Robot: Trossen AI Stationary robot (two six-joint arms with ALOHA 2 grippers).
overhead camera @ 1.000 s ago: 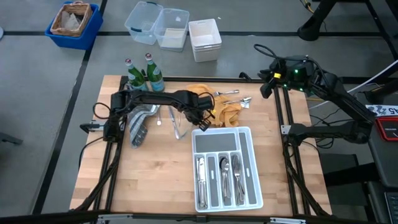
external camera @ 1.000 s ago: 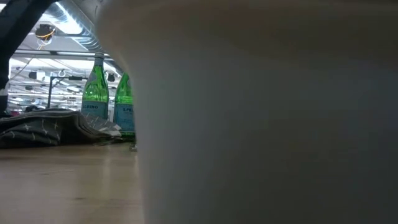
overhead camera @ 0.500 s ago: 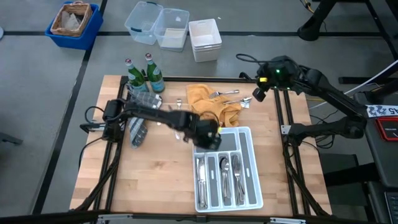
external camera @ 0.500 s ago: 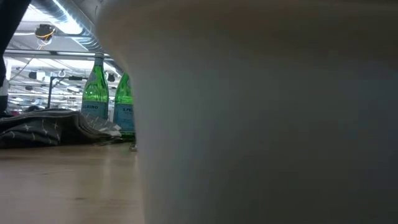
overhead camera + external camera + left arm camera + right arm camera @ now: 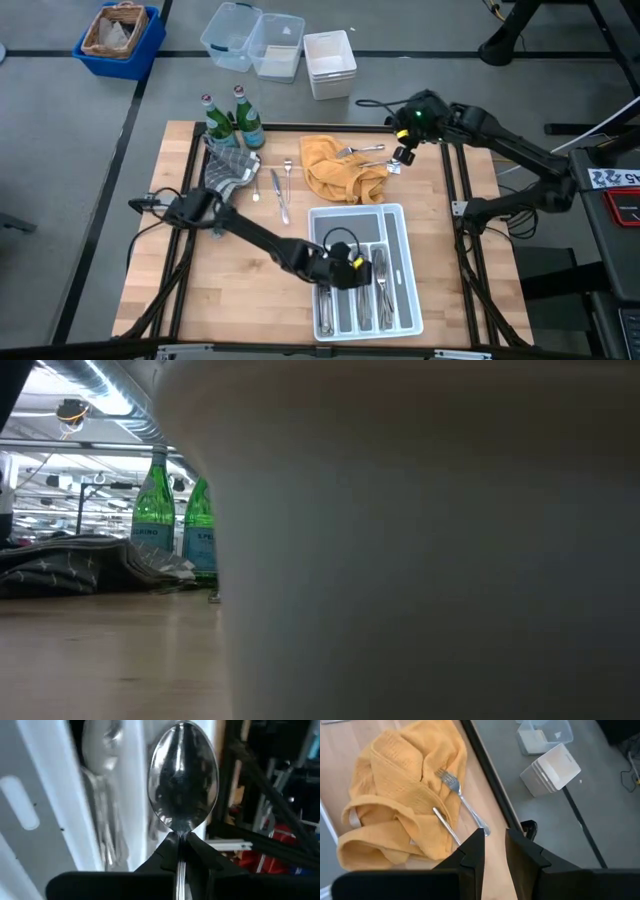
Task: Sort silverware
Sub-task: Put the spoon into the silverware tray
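Observation:
My left gripper [image 5: 350, 265] is over the white compartment tray [image 5: 395, 215], shut on a silver spoon [image 5: 182, 782]. Forks [image 5: 323, 290] and spoons [image 5: 362, 285] lie in the tray's long compartments. My right gripper [image 5: 398, 160] is open and empty above the yellow cloth [image 5: 340, 170]. A fork [image 5: 460, 795] and another silver handle [image 5: 445, 825] lie on that cloth, just ahead of its fingers [image 5: 472, 850]. A spoon [image 5: 256, 185], a knife [image 5: 281, 197] and a fork [image 5: 287, 172] lie on the wood left of the cloth. My left gripper pinches the spoon between its two fingers at the neck [image 5: 179, 839], just behind the bowl. The spoon lies along the fingers, and its bowl sticks out beyond the fingertips. The arm reaches in from the table's left. The spoon is lifted clear, above the tray.
Two green bottles [image 5: 228, 120] and a dark patterned cloth [image 5: 225, 180] are at the far left of the table. Plastic bins [image 5: 280, 45] and a blue basket [image 5: 118, 35] stand on the floor beyond the table. The tray's wall [image 5: 420, 540] blocks most of the low view.
My left gripper has carried the spoon from the yellow cloth toward the table's near edge and right, and now holds it over the tray. My right gripper has moved from the far right corner leftward over the cloth with the forks.

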